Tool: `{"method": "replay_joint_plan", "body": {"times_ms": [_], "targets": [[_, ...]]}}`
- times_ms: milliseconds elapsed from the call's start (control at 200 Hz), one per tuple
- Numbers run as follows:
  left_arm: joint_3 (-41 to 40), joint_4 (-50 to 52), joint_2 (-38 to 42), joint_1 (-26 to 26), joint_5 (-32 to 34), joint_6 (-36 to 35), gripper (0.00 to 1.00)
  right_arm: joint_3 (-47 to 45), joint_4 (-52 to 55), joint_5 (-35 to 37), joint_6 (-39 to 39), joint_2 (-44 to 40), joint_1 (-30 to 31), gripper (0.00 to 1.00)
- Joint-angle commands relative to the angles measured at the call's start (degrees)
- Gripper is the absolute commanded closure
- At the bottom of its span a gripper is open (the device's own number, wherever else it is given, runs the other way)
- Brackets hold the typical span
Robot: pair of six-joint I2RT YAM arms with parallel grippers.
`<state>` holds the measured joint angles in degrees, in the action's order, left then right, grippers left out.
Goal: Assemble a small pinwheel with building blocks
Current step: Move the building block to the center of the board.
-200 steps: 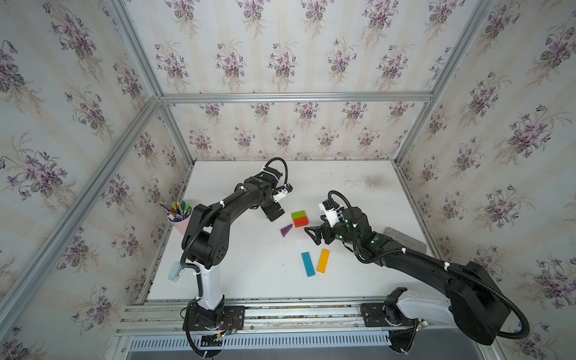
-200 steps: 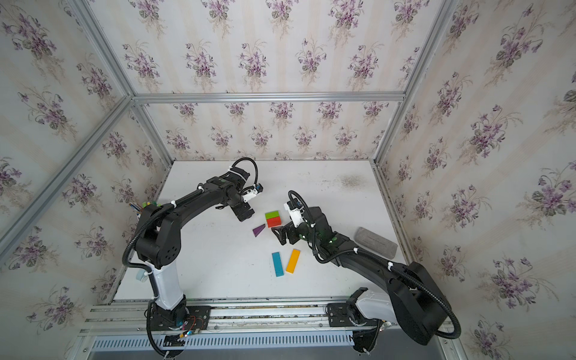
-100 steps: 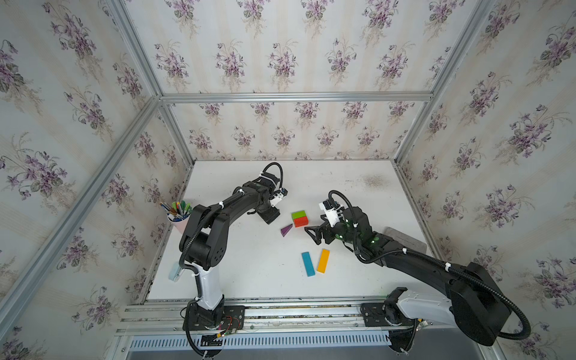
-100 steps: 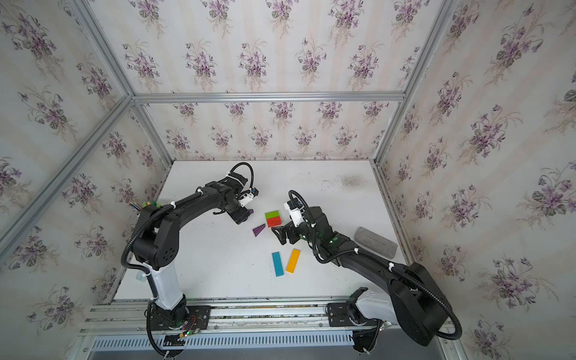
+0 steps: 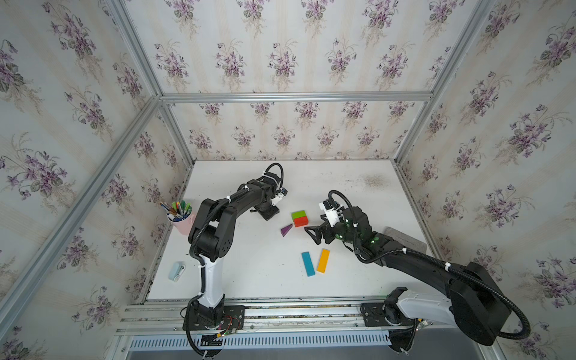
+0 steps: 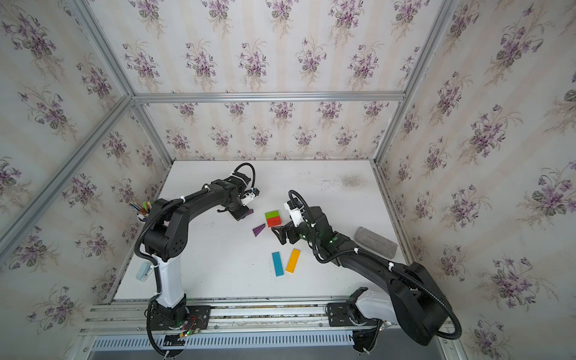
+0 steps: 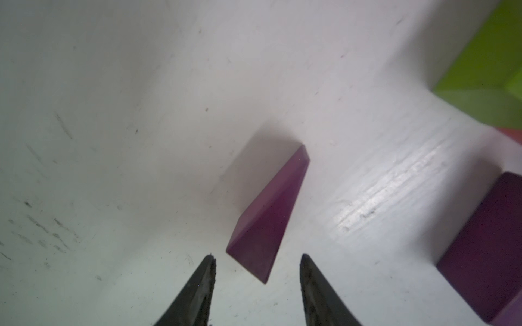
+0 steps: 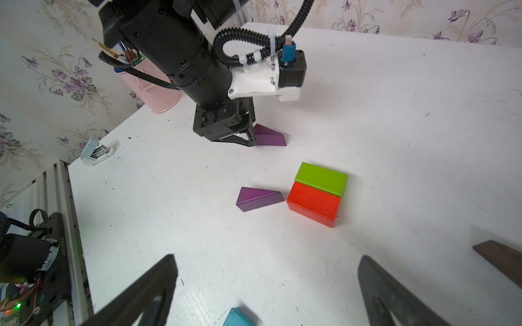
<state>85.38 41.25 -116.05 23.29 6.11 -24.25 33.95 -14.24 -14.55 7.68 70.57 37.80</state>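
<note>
Green block point(image 5: 298, 214) and red block point(image 5: 300, 221) lie joined mid-table, with a purple wedge point(image 5: 286, 230) just left of them. Blue bar point(image 5: 308, 263) and orange bar point(image 5: 323, 260) lie nearer the front. My left gripper point(image 7: 257, 258) is down at the table over a second purple wedge point(image 7: 268, 220). Its fingers straddle the wedge's near end with a gap on each side, so it is open. My right gripper point(image 8: 267, 258) hovers wide open and empty, right of the red block. A brown wedge point(image 8: 500, 258) lies beside it. No assembled pinwheel shows.
A pink cup of pens point(image 5: 182, 223) stands at the table's left edge, and a small light-blue object point(image 5: 176, 271) lies nearer the front left. A grey pad point(image 6: 375, 241) rests at the right edge. Papered walls close in three sides.
The left gripper has moved slightly left and down to the table, and its jaws have narrowed around the purple wedge. The right arm has not moved.
</note>
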Motion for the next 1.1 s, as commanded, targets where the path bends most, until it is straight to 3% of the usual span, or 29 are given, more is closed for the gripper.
{"method": "replay_joint_plan", "body": {"times_ms": [0, 210, 1094], "targets": [[1.1, 0.6, -0.6, 0.0, 0.5, -0.4, 0.51, 0.2, -1.0, -0.1, -0.4, 0.1, 0.0, 0.00], [2.7, 1.7, -2.0, 0.0, -0.8, -2.1, 0.61, 0.2, -0.8, 0.1, -0.5, 0.1, 0.0, 0.00], [5.9, 2.7, -5.0, 0.4, -1.7, -3.5, 0.71, 0.2, -1.1, -0.1, -0.5, 0.4, 0.0, 0.00]]}}
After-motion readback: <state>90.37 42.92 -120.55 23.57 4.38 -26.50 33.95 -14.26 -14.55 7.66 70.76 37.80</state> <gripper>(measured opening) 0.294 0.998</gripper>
